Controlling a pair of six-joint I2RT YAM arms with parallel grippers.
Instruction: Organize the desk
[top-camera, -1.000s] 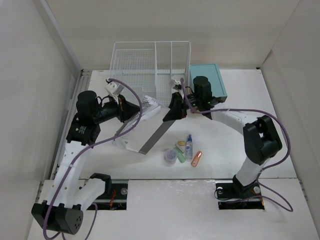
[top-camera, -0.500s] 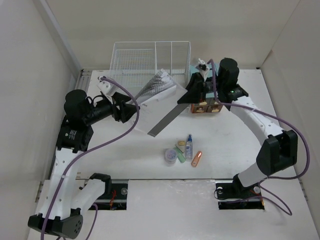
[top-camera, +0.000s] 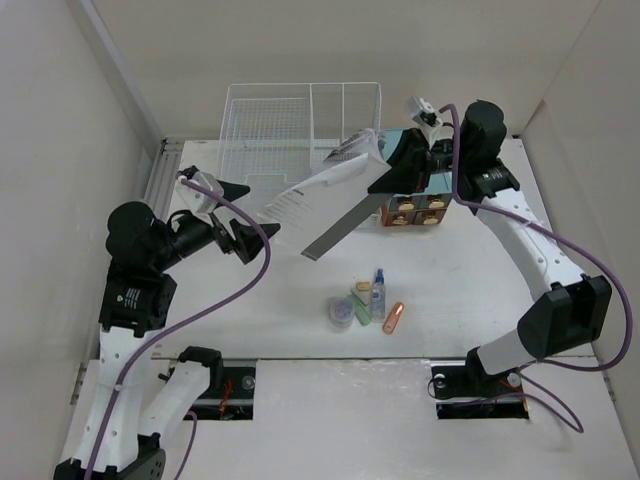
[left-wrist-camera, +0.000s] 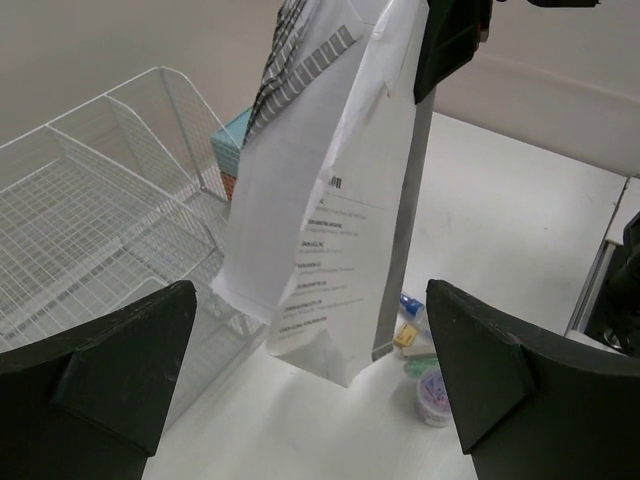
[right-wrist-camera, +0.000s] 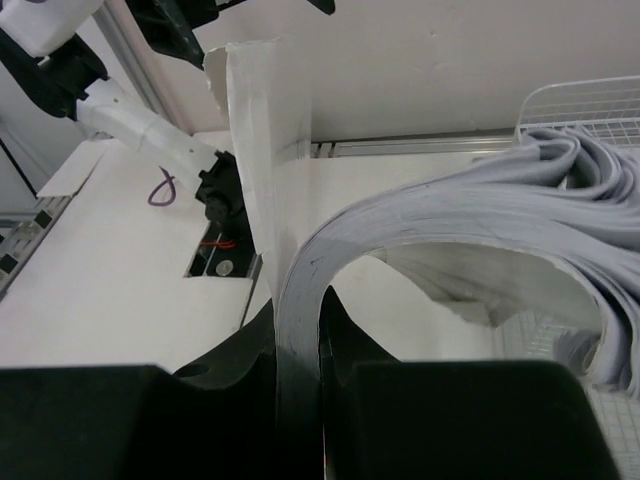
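A thick stack of printed papers (top-camera: 320, 195) with a grey cover hangs tilted in the air above the white desk (top-camera: 480, 290), in front of the wire basket (top-camera: 270, 120). My right gripper (top-camera: 385, 175) is shut on its upper right end; in the right wrist view the sheets (right-wrist-camera: 450, 215) bend over beyond the gripper (right-wrist-camera: 298, 330). My left gripper (top-camera: 245, 222) stands open at the left, apart from the stack. In the left wrist view the papers (left-wrist-camera: 330, 190) dangle ahead of the open left gripper (left-wrist-camera: 310, 380), with nothing between its fingers.
A teal drawer cabinet (top-camera: 425, 185) sits behind the right gripper. On the desk's front middle lie a small blue-capped bottle (top-camera: 378, 293), a round tub (top-camera: 342, 314), a green item (top-camera: 358, 300) and a copper-coloured tube (top-camera: 393, 317). A metal rail (top-camera: 160, 185) runs along the left edge.
My left gripper has opened, let go of the papers and drawn back to the left. My right gripper has lifted the stack up and to the right.
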